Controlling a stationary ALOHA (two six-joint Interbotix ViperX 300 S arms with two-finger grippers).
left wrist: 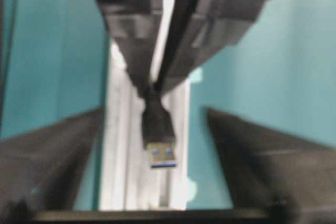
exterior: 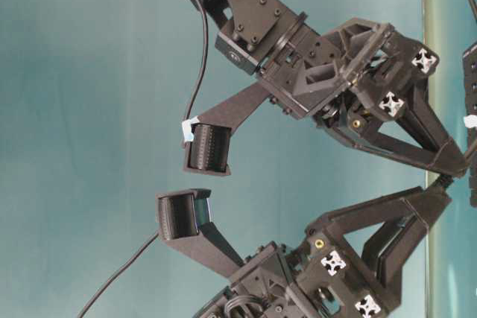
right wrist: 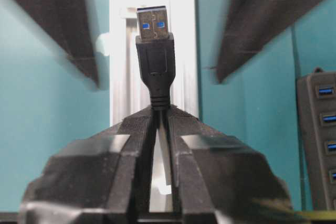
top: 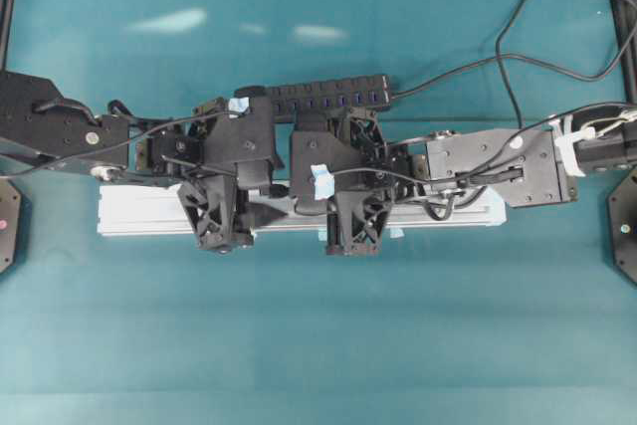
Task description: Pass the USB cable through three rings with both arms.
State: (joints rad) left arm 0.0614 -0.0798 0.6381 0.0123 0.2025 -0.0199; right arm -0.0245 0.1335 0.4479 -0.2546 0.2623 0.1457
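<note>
The right gripper [right wrist: 160,116] has its fingers pressed together on the USB cable [right wrist: 155,61], pinching the cord just behind the strain relief so that the black plug with its silver, blue-tongued connector sticks out free in front of the tips. The left gripper [left wrist: 157,145] stands with its fingers [left wrist: 58,161] spread wide on either side of that plug, touching nothing; in the left wrist view the plug hangs between them, above the long silver rail [left wrist: 118,156] that lies on the teal table [top: 318,345]. From overhead the two arms meet over the middle of the rail, with a black USB hub [top: 328,97] just behind them. The three rings cannot be made out with any certainty in these views, so how many the cable has cleared cannot be told. The cable looks light, and its cord limp: it will likely sag and trail wherever it is unsupported, while the moulded plug is short, stiff and flat-sided, the only part that will hold a heading. The plug body seems the best place for the left fingers to close, across its broad faces, short of the slick metal shell, which could slip. A hold too far back on the cord would let the tip droop and snag on a small loop.
</note>
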